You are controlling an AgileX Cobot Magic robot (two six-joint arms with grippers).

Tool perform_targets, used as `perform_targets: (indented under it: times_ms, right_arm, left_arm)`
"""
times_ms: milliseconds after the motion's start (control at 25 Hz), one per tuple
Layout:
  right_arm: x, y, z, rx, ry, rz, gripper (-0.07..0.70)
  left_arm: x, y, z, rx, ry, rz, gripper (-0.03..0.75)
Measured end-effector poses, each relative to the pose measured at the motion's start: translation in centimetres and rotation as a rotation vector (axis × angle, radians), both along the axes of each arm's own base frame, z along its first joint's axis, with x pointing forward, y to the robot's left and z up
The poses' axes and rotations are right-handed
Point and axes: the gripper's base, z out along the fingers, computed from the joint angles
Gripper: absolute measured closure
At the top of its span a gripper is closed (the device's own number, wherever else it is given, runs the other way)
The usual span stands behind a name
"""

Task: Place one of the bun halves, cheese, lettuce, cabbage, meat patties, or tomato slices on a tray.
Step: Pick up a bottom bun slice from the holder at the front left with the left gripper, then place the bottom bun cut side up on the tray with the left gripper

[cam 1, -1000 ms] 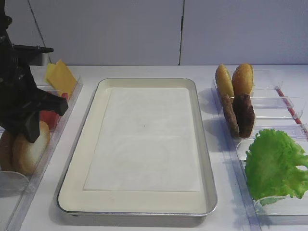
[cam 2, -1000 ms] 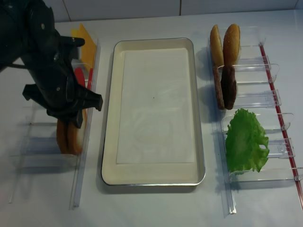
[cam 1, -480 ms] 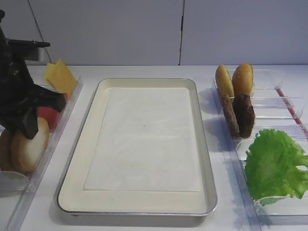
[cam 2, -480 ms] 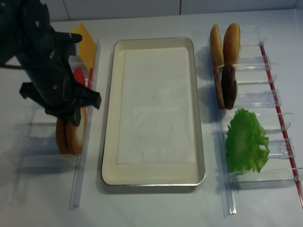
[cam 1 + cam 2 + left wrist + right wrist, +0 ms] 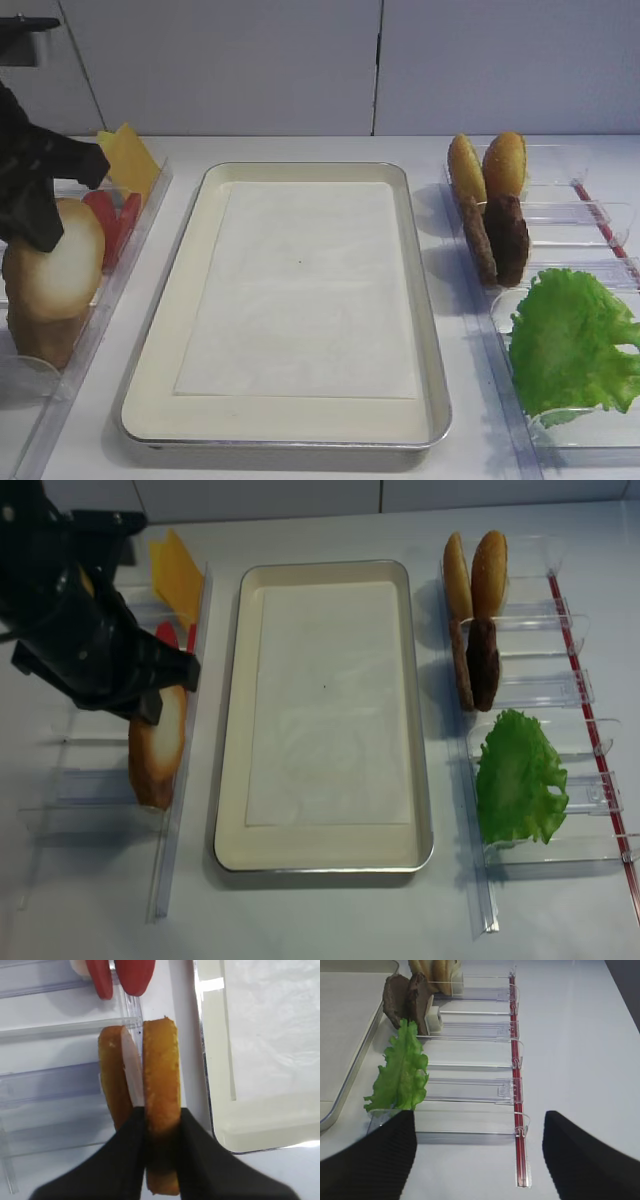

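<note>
Left of tray [image 5: 300, 170]: left hand [image 5: 161, 1125] clamped on upright bun half [image 5: 161, 1085]; tray lies rightward.

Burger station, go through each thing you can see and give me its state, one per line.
Left gripper: shut on bun half.
Bun half: lifted above its holder.
Right gripper: open, holding nothing.
Tray: only its paper liner inside.
Lettuce: lying in its holder.
Meat patties: standing on edge.

A black left gripper [image 5: 150, 705] grips a pale bun half [image 5: 160, 745] left of the cream tray [image 5: 232, 730]; lettuce [image 5: 517, 778] lies right.
</note>
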Motion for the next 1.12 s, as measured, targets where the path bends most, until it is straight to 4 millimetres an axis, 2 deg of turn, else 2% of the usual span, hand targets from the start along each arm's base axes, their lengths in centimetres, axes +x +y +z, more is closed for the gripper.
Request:
perform_targets:
  times_ms: [120, 320, 600, 680, 1000, 1120]
  right_arm:
    - [0.0, 0.0, 0.0, 0.0, 0.0, 0.0, 0.087]
    - [0.0, 0.0, 0.0, 0.0, 0.0, 0.0, 0.087]
    - [0.0, 0.0, 0.0, 0.0, 0.0, 0.0, 0.087]
    - [0.0, 0.0, 0.0, 0.0, 0.0, 0.0, 0.087]
    - [0.0, 0.0, 0.0, 0.0, 0.0, 0.0, 0.087]
    - [0.0, 0.0, 0.0, 0.0, 0.0, 0.0, 0.087]
  left_arm:
    - [-0.4, -0.1, 0.5, -0.028, -0.008, -0.002, 0.606]
    - [-1.0, -1.8, 0.6, -0.21, 0.043, -0.073, 0.606]
    - [-1.1, -3.4, 0.7, -0.362, 0.075, -0.193, 0.607]
    - [-0.5, -4.4, -0.1, -0.43, 0.112, -0.245, 0.607]
    - [3.3, -7.7, -5.4, -0.65, 0.264, -0.335, 0.607]
    - [4.1, -8.4, -6.5, -0.712, 0.27, -0.347, 0.607]
